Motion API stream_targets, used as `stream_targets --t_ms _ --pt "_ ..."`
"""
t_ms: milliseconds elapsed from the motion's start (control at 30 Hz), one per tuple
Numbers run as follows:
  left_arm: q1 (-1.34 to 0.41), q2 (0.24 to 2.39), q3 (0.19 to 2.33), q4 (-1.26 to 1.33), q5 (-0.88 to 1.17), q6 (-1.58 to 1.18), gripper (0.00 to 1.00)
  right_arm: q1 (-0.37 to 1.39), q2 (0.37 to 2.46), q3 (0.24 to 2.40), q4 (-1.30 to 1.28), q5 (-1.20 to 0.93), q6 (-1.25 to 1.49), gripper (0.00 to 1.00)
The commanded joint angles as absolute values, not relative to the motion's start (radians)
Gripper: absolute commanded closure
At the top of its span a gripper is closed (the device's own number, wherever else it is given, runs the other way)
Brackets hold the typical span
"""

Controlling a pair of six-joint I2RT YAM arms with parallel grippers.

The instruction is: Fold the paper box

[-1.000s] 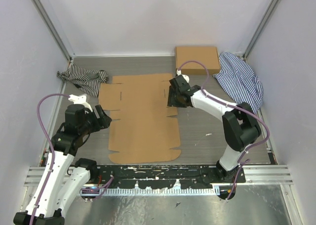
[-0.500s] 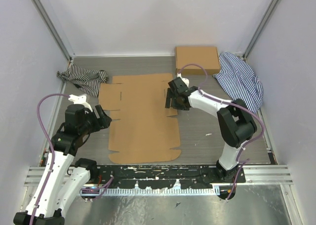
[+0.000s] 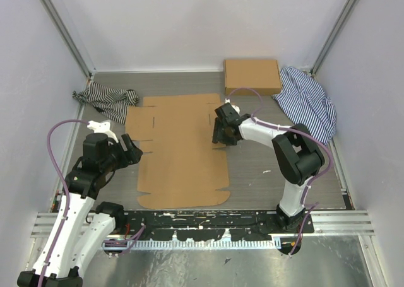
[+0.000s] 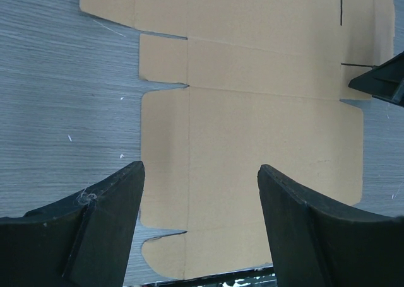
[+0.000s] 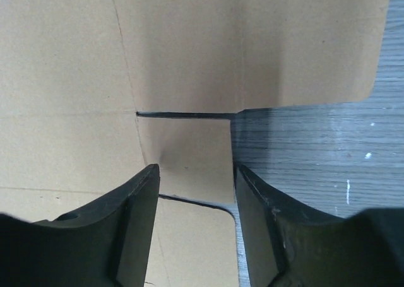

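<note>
The paper box (image 3: 183, 148) lies flat and unfolded in the middle of the table, a brown die-cut sheet with side flaps and slits. My right gripper (image 3: 220, 134) is low at its right edge. In the right wrist view its jaws (image 5: 197, 168) stand open on either side of a small side flap (image 5: 189, 151), whose crease looks slightly buckled. My left gripper (image 3: 131, 152) hovers at the sheet's left edge. It is open (image 4: 199, 168) with nothing between the fingers, and the box (image 4: 265, 129) is spread below it.
A neat closed cardboard box (image 3: 252, 76) sits at the back right. A blue striped cloth (image 3: 307, 101) lies beside it and a dark striped cloth (image 3: 106, 101) is at the back left. White walls close three sides, and a metal rail (image 3: 202, 219) runs along the near edge.
My right gripper has slid a little nearer along the box's right edge and its arm has folded in closer. The left arm has not moved, and the sheet has shifted slightly to the left.
</note>
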State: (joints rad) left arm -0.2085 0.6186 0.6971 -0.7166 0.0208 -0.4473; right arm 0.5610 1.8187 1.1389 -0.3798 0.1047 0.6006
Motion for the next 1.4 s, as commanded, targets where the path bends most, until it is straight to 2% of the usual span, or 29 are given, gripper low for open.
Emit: stream_targets --t_ms 0,167,467,667,800,933,1100,1367 --pt "-0.212 0.609 0.694 -0.703 0.032 -0.448 0.21 0.56 1.825 1.133 -0.311 0.042 0.612 0.49" --pt "-0.212 0.611 0.694 -0.703 0.032 -0.449 0.21 0.56 1.805 1.126 -0.305 0.048 0.62 0.69" --pt "-0.211 0.613 0.695 -0.703 0.032 -0.449 0.21 0.56 1.728 1.125 -0.322 0.088 0.614 0.99" --pt "-0.212 0.62 0.69 -0.695 0.035 -0.464 0.2 0.56 1.65 1.143 -0.39 0.148 0.571 0.99" --pt "-0.211 0.63 0.692 -0.697 0.029 -0.487 0.2 0.56 1.599 1.167 -0.496 0.266 0.527 0.99" --pt "-0.211 0.634 0.641 -0.632 0.071 -0.62 0.22 0.56 1.519 1.141 -0.569 0.354 0.498 0.99" --pt "-0.212 0.7 0.524 -0.506 0.091 -0.772 0.23 0.56 1.454 1.095 -0.609 0.365 0.48 0.99" --pt "-0.212 0.928 0.448 -0.314 0.162 -0.841 0.18 0.559 1.491 1.092 -0.591 0.295 0.48 0.99"
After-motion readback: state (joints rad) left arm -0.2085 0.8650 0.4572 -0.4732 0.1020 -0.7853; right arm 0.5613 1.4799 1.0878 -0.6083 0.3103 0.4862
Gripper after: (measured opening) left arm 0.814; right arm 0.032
